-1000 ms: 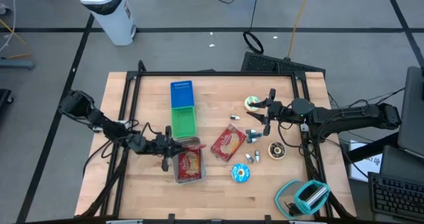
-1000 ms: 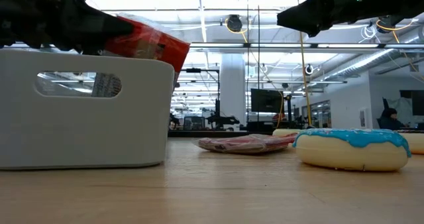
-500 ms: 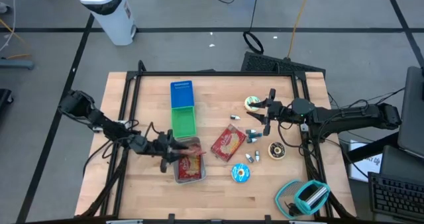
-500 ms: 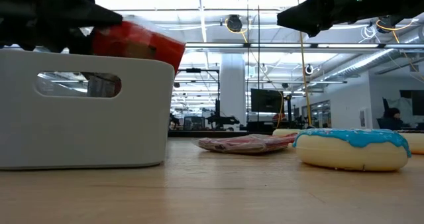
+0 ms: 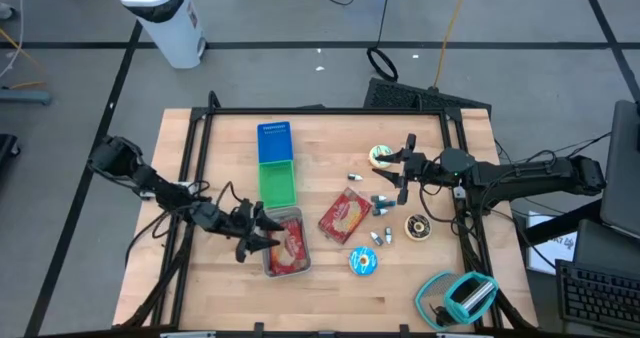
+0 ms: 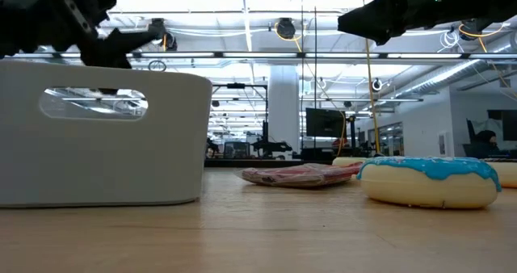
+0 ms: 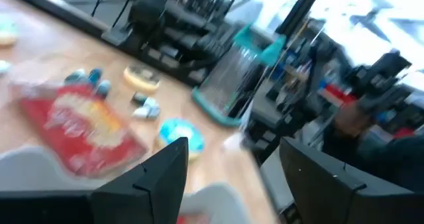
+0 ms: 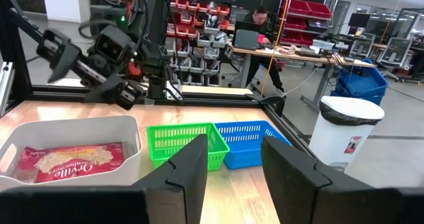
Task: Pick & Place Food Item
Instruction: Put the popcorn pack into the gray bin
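Two red popcorn bags lie inside your white bin [image 5: 268, 265] on the bench. Your left gripper [image 5: 256, 233] hovers at the bin's rim, jaws spread and empty. Your right gripper [image 5: 397, 171] waits, jaws part open, empty. Pulling away low could snag and drag the bin.

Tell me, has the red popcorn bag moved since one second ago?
Yes. The red popcorn bag dropped from above the white bin's rim down inside the bin; the left hand has opened.
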Motion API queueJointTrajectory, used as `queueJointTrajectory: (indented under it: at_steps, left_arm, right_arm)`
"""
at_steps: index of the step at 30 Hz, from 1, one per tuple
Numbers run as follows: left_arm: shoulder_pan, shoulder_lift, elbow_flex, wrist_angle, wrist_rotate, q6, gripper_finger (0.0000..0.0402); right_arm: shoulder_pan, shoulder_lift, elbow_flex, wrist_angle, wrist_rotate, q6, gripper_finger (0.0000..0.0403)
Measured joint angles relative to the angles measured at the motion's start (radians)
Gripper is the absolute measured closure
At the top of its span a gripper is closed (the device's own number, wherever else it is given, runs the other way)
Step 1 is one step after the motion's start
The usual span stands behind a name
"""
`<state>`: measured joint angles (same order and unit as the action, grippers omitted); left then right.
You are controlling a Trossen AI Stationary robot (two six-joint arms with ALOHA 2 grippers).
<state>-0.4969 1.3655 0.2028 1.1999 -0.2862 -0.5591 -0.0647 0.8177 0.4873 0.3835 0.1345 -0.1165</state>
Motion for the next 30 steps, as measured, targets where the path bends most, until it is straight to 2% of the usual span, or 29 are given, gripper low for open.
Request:
queueJointTrajectory:
  at_steps: [3, 8, 13, 18, 21, 26, 30]
  left_arm:
    - [0.0, 0.0, 0.0, 0.105, 0.001, 0.03, 0.016]
    - [0.0, -0.001, 0.0, 0.273, 0.0, 0.196, 0.016]
    - [0.012, -0.001, 0.001, 0.322, -0.008, 0.338, 0.016]
    - [0.054, -0.001, 0.005, 0.319, -0.011, 0.392, 0.016]
    - [0.081, -0.001, 0.005, 0.31, -0.011, 0.396, 0.016]
    - [0.117, -0.001, 0.005, 0.261, -0.011, 0.352, 0.016]
    - [0.14, -0.001, 0.005, 0.234, -0.011, 0.339, 0.016]
  right_arm:
    - [0.0, 0.0, 0.0, -0.002, 0.0, 0.0, 0.0273]
    - [0.0, 0.0, 0.0, -0.022, 0.0, 0.029, 0.0273]
    - [0.007, 0.034, 0.002, -0.024, -0.019, 0.081, 0.0273]
    - [0.039, 0.166, 0.002, -0.044, -0.089, 0.111, 0.0264]
    - [0.046, 0.26, 0.002, -0.078, -0.082, 0.203, 0.0244]
    - [-0.002, 0.39, 0.002, -0.179, -0.088, 0.465, 0.0207]
    - [-0.072, 0.463, 0.001, -0.223, -0.194, 0.607, 0.0178]
